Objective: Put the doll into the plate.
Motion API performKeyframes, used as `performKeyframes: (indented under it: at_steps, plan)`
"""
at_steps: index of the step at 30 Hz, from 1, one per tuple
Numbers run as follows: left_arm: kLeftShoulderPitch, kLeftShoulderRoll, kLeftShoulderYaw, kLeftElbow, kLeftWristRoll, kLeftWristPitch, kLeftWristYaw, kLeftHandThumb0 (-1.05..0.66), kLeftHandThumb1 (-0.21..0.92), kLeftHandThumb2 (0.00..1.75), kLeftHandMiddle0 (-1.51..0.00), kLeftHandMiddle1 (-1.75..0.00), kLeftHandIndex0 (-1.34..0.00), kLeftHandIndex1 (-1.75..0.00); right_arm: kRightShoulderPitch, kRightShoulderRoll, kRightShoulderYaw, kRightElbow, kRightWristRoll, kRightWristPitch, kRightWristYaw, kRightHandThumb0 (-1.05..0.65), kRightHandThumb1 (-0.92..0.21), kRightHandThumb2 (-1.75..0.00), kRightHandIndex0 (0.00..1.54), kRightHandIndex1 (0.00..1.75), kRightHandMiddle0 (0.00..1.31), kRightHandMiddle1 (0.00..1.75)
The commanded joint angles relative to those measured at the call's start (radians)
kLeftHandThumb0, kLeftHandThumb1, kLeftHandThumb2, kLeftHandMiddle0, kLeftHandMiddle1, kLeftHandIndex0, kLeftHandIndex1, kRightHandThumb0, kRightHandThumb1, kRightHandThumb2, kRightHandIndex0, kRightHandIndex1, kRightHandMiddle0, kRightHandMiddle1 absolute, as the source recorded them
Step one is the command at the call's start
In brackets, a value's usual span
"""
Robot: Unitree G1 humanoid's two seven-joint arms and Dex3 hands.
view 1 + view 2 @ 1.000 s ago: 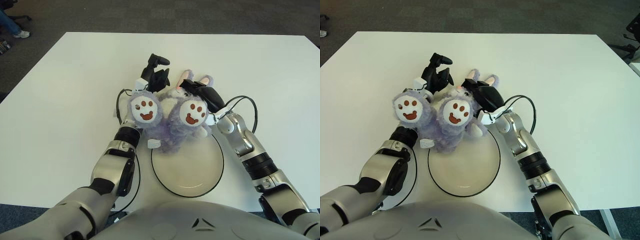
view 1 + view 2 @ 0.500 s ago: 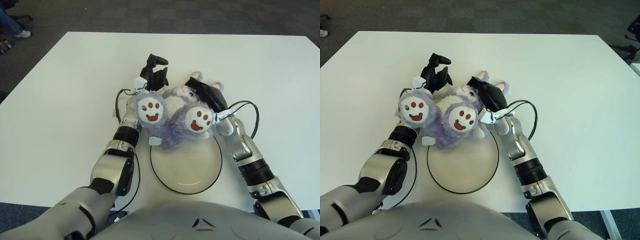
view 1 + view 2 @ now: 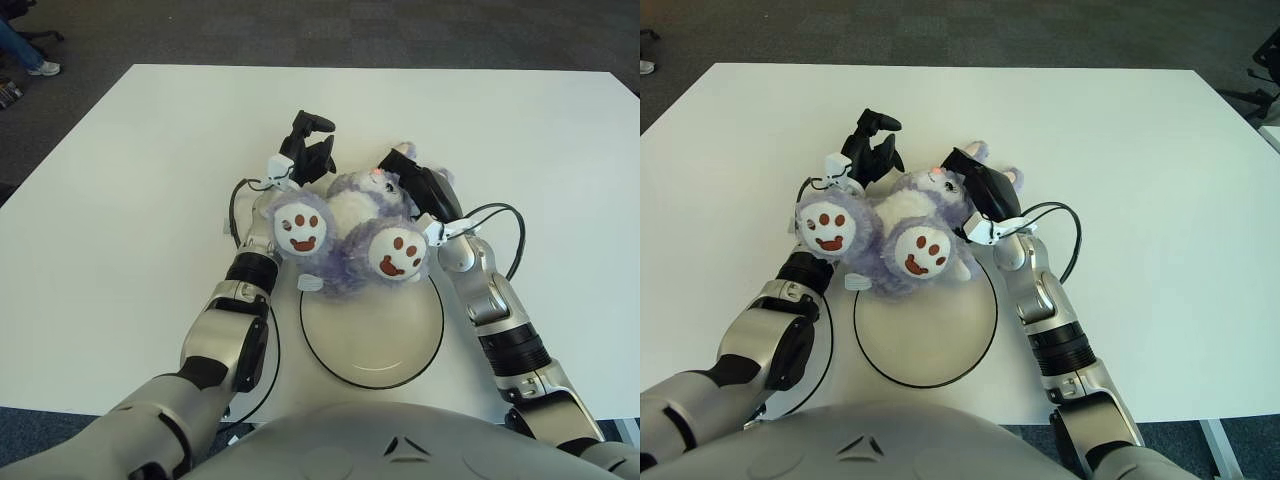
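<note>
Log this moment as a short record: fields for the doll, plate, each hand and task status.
doll: purple plush lying on its back, both soles facing up, head toward the table's far side, feet over the plate's far rim
plate: round, dark-rimmed, on the white table in front of the robot, mostly bare
left hand: at the doll's left side, fingers raised, grip unclear
right hand: against the doll's head on the right side
task status: doll not yet in the plate

Bright, even overhead light, soft shadows, sharp pics w/ no glare.
</note>
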Motion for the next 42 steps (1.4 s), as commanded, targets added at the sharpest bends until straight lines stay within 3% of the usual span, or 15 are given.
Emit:
performKeyframes:
  at_steps: [1,34,37,42]
  plan:
    - [-0.015,0.004,0.014,0.021,-0.012,0.003,0.000,-0.34,0.92,0.55,-0.78,-1.65,-0.17,-1.75,0.016,-0.008,-0.026,-0.049,0.010,0.014,-0.006,-0.01,-0.11,-1.50,0.69,1.68,0.69,1.65]
    - [-0.081,0.024,0.024,0.177,0.010,-0.016,0.013,-0.34,0.92,0.55,-0.81,-1.63,-0.17,-1.75,0.123,-0.024,-0.113,-0.387,0.099,0.166,0.170,-0.01,-0.07,-1.47,0.76,1.58,0.76,1.56]
    - [-0.085,0.026,0.024,0.185,0.011,-0.020,0.015,-0.34,0.92,0.55,-0.81,-1.63,-0.17,-1.75,0.133,-0.023,-0.119,-0.404,0.110,0.174,0.179,-0.01,-0.07,-1.46,0.80,1.67,0.77,1.42]
    - [-0.093,0.029,0.024,0.202,0.013,-0.032,0.015,-0.34,0.92,0.55,-0.80,-1.63,-0.17,-1.75,0.149,-0.018,-0.124,-0.435,0.118,0.194,0.190,-0.02,-0.07,-1.46,0.82,1.70,0.78,1.35]
